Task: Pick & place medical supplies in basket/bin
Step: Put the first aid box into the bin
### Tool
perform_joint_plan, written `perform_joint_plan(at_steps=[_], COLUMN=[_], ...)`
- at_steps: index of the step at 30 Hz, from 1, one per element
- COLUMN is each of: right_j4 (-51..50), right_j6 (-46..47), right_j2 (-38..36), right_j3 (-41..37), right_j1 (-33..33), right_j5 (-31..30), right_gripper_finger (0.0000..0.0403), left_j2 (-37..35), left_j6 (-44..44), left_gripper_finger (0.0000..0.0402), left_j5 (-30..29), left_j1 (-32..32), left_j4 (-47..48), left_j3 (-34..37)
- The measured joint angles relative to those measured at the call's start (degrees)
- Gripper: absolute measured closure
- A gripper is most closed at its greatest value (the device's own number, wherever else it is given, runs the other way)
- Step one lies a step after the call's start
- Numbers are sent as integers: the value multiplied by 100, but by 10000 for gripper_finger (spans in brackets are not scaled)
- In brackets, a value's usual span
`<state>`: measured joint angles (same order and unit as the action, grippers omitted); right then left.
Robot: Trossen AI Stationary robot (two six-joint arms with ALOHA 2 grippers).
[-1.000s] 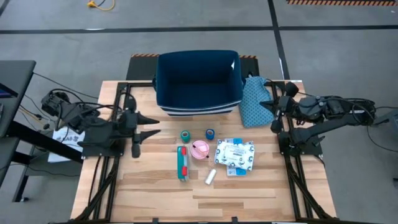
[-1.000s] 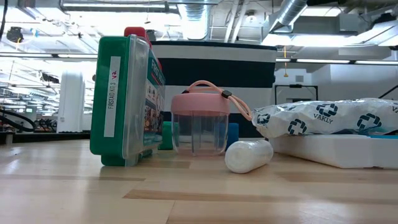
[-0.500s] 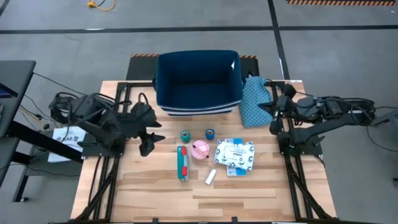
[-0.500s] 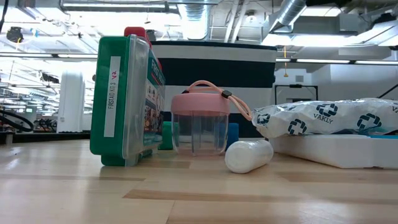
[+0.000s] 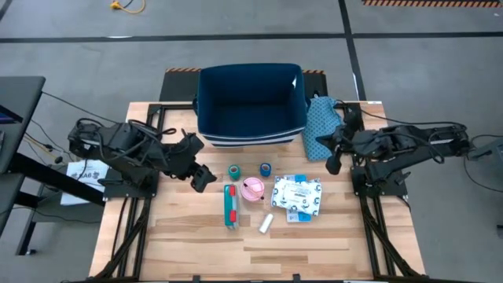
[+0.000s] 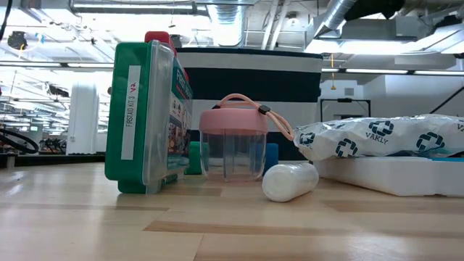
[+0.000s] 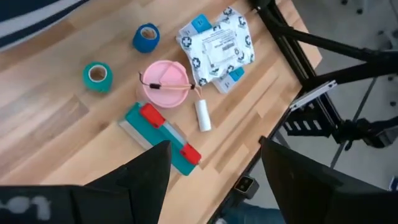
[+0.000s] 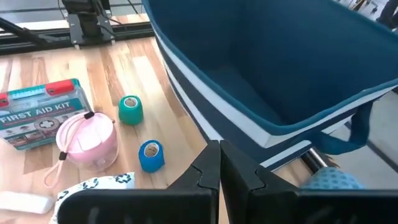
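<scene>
Nothing is in the bin [image 5: 250, 106] yet; every supply lies on the table ahead of my left gripper [image 5: 203, 176], jaws apart and empty, nearest the teal tape roll [image 5: 234, 170] and first-aid pack [image 5: 230, 206]. My right gripper [image 5: 333, 159] is moving beside the bin, jaws together.

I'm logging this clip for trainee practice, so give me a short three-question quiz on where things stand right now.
1. True or false: the bin already holds supplies.
2. Which gripper has its fingers apart? A) left gripper B) right gripper
3. Fill in: beside the teal roll lies the ____ roll.

Key:
1. False. The bin shows only bare fabric inside; the first aid kit, pink cup, white tube and packets all lie on the table.
2. A. The left wrist view shows its fingers spread; the right pair is pressed together.
3. Blue.
</scene>
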<state>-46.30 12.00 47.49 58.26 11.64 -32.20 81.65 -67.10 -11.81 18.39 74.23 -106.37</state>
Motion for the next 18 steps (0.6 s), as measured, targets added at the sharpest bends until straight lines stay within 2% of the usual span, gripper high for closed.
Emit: perform_joint_plan(at_steps=[4,10,14,18], right_j4=[45,320,508,568], right_j6=[7,-302,-193,-189], right_j2=[114,388,642,865], right_j3=[0,-2,-2,0], right_j1=[114,492,724,789], right_j5=[448,2022,2017,1933], right_gripper_finger=[403,403,403,403], left_j2=[90,233,397,561], left_j6=[159,76,-145,-467], left_gripper_finger=[161,161,161,154], left_j5=[-143,19,487,667], left_j1=[48,40,-48,-94], left_j4=[-51,86,222,300], left_j3=[0,2,2,4])
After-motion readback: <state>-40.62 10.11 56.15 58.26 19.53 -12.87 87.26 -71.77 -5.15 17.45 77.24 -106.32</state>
